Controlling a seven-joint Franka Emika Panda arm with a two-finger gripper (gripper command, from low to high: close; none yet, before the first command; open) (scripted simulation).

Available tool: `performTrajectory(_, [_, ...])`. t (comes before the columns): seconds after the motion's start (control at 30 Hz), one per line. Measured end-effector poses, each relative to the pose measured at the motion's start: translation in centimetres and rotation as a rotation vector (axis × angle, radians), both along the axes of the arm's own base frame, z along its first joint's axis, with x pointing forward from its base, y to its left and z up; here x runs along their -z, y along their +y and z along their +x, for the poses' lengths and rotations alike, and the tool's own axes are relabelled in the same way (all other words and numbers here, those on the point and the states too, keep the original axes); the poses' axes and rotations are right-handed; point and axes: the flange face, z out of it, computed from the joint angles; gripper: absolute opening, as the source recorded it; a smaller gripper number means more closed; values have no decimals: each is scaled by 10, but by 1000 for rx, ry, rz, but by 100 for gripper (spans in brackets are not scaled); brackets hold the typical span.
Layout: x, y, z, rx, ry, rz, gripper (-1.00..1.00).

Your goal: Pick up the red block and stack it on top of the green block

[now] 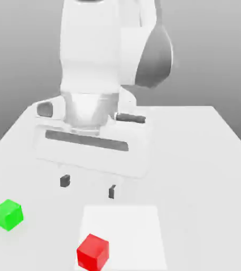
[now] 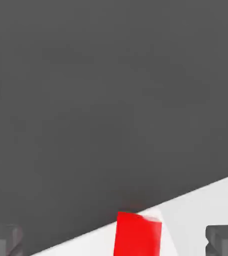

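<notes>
Open, empty metal claw [image 1: 89, 189] above a pale bench [image 1: 196, 174]. The red cube block [image 1: 93, 253] sits at a white square's [image 1: 136, 233] edge, apart from the green cube block [image 1: 8, 215]; probably light and rigid, best pinched mid-height across opposite faces.

This is a simulated robot test scene, a bare lab-like setup: a white robot arm [image 1: 91, 53] reaches in over a plain pale table [image 1: 186, 159], with a flat gray backdrop [image 1: 207, 53] beyond the table's far edge. On the table sit only simple practice pieces, a green block [image 1: 8, 215] near the edge at the exterior view's left and a red block [image 1: 93, 253] at a corner of a white square [image 1: 125, 233]. Their flat, bright colors and the smooth, unmarked surfaces look computer-rendered.
</notes>
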Motion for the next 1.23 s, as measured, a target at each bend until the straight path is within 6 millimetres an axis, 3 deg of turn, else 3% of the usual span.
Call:
performTrajectory(0.13, [73,-3,-13,58,102,31,0])
performTrajectory(0.27, [129,-4,-16,70,121,37,0])
performTrajectory(0.3, [141,-4,-16,70,121,37,-100])
performTrajectory(0.53, [143,-4,-16,70,121,38,-100])
performTrajectory(0.7, [89,-10,-18,83,121,37,-100])
performTrajectory(0.87, [64,-135,-69,331,120,42,-100])
performTrajectory(0.97, [53,-223,-132,543,112,61,-100])
performTrajectory(1.03, [67,-237,-145,580,110,68,-100])
performTrajectory(1.13, [103,-240,-148,586,110,69,-100])
performTrajectory(1.17, [109,-240,-149,587,110,68,100])
performTrajectory(1.23, [109,-240,-149,587,110,68,100])
